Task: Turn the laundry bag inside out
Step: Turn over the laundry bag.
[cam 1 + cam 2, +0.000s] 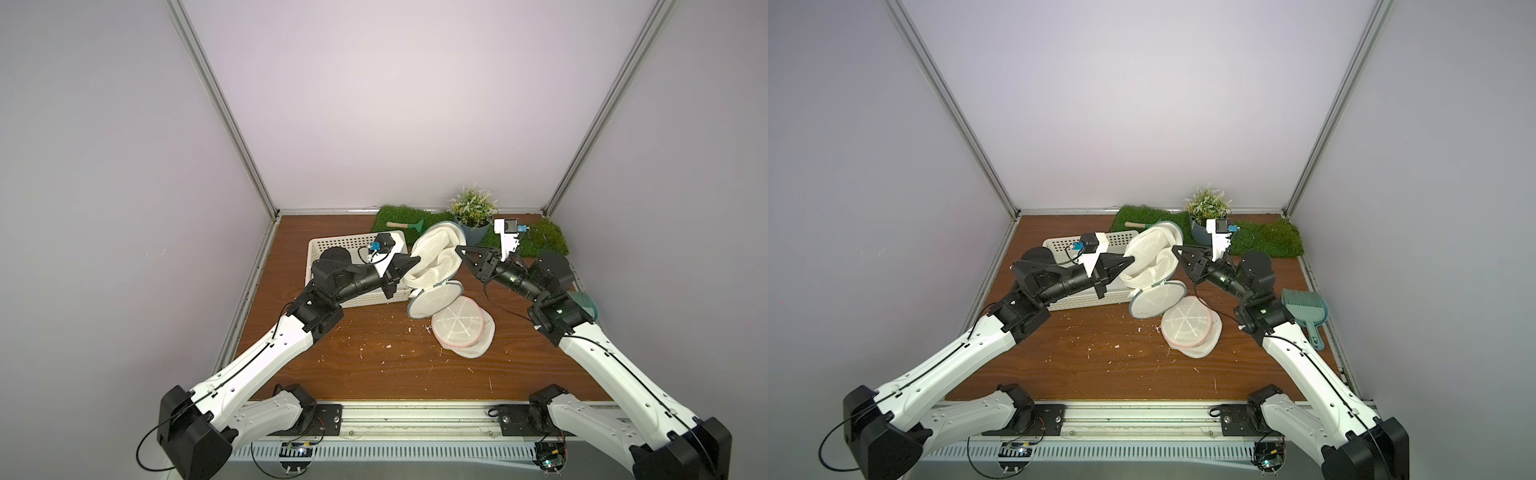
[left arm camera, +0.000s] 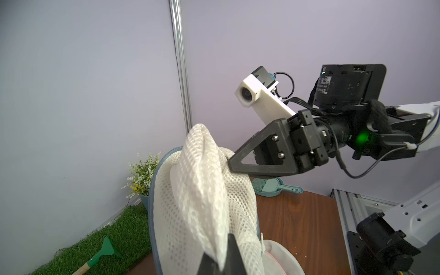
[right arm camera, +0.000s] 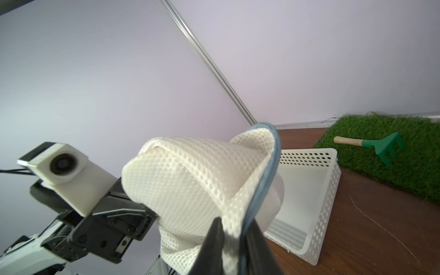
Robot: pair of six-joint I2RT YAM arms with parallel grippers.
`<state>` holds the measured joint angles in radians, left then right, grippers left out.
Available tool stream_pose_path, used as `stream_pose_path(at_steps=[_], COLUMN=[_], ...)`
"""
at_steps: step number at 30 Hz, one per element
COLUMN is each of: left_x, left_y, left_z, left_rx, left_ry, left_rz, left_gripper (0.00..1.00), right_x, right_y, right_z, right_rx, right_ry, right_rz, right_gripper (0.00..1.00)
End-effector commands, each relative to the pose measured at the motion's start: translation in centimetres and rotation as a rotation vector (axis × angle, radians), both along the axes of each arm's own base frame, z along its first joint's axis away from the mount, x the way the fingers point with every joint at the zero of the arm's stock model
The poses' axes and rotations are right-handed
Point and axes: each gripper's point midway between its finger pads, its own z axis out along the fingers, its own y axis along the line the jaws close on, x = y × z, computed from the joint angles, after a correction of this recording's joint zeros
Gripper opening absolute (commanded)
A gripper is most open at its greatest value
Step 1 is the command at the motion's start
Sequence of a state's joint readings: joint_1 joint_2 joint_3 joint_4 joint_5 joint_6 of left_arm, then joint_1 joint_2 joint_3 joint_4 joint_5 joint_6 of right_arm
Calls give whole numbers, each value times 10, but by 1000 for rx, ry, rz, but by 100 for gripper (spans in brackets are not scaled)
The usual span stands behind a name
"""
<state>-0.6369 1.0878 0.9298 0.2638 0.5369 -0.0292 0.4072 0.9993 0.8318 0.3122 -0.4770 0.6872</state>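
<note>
Okay so, my left gripper (image 1: 417, 261) is pinched tight on a fold of white mesh on the laundry bag (image 1: 436, 255), and the left wrist view shows the fabric bunched right between the tips. My right gripper (image 1: 459, 249) is clamped on the opposite side of the same bag. From the right wrist view (image 3: 234, 238) you can see both the mesh and the blue-grey trim caught between the jaws.

Between the two grippers the bag is held up off the table (image 1: 374, 365), crumpled and puffed, with its blue-rimmed opening facing up toward the back wall. Its round zip lid hangs down low, and I can't tell if it touches the wood.

Just beside that lid, toward the front, a second bag (image 1: 462, 330) with pink trim lies flat on the table. A white perforated basket (image 1: 332, 245) sits under my left arm. Further back there's a grass mat (image 1: 397, 216) with a little green rake (image 1: 409, 225) on it, plus a potted plant (image 1: 473, 208). A teal dustpan (image 1: 1304, 309) sits behind my right arm
</note>
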Motion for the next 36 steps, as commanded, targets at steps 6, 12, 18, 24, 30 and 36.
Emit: stream_pose_path(at_steps=[6, 12, 18, 24, 30, 36], left_x=[-19, -49, -68, -37, 8, 13], left_y=[7, 0, 3, 15, 34, 35], left_z=[19, 9, 40, 66, 65, 47], left_rx=[-50, 26, -78, -156, -348, -461], left_ry=[-24, -7, -146, -251, -73, 73], left_rz=[-148, -338, -420, -185, 39, 14], left_gripper=[0, 0, 0, 0, 0, 0], right_x=[49, 68, 63, 38, 32, 25], right_y=[-34, -8, 21, 32, 14, -35], right_z=[32, 6, -62, -97, -66, 1], right_rx=[65, -26, -192, -188, -158, -133], right_ry=[-48, 39, 182, 276, 181, -91], right_rz=[-239, -125, 88, 229, 135, -168], right_gripper=[0, 0, 15, 43, 57, 76])
